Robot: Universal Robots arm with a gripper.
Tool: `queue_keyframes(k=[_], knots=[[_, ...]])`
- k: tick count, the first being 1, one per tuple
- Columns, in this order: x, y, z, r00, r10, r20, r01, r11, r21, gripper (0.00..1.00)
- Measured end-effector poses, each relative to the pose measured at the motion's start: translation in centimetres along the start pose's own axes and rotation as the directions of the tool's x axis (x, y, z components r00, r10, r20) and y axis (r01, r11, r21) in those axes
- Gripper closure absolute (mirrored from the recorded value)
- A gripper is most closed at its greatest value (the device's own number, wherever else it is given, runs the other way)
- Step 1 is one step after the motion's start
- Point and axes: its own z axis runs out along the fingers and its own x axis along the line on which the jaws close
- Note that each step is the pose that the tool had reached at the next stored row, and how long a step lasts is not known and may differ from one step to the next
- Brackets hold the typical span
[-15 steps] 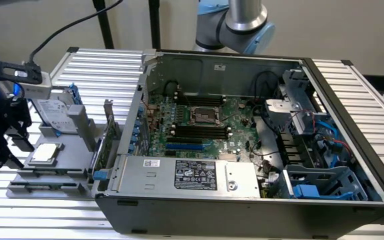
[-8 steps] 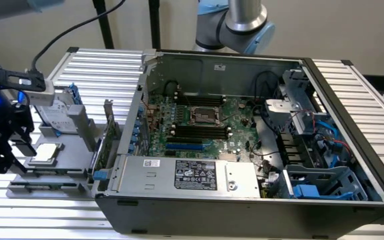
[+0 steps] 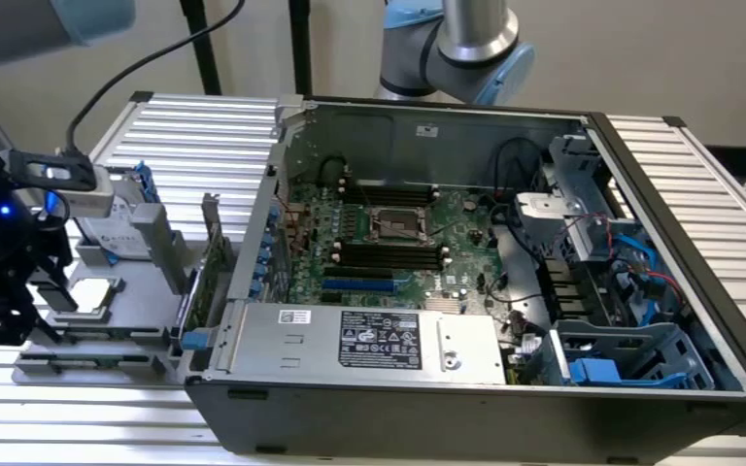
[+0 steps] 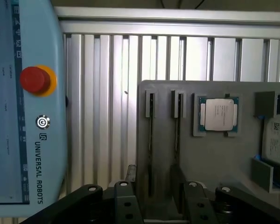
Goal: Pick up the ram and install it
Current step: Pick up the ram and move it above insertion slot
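gripper [image 4: 157, 207] low over gray parts tray [image 4: 214, 163] | jaws spread, gripping nothing afaict | ram [image 4: 150, 144] on edge in tray slot, second stick [image 4: 177, 140] just beside | CPU [image 4: 219, 114] nearby

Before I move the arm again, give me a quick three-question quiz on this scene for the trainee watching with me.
1. True or false: both narrow slots of the gray tray are empty.
2. Which item lies in the tray's square recess, beside the ram sticks? A) a processor chip B) a cooling fan C) a screwdriver
3. Fill in: in the exterior view, the gripper hangs over the tray on that view's ___ side of the computer case.

Key: 1 false, each slot holds a ram stick standing on edge. 2 A. 3 left.
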Motion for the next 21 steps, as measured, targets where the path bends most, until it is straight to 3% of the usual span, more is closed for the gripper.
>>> queue_keyframes(k=[21], knots=[[0.0,-0.02,3.81,0.9999,-0.013,-0.0001,0.013,0.9999,-0.0001,0.58]])
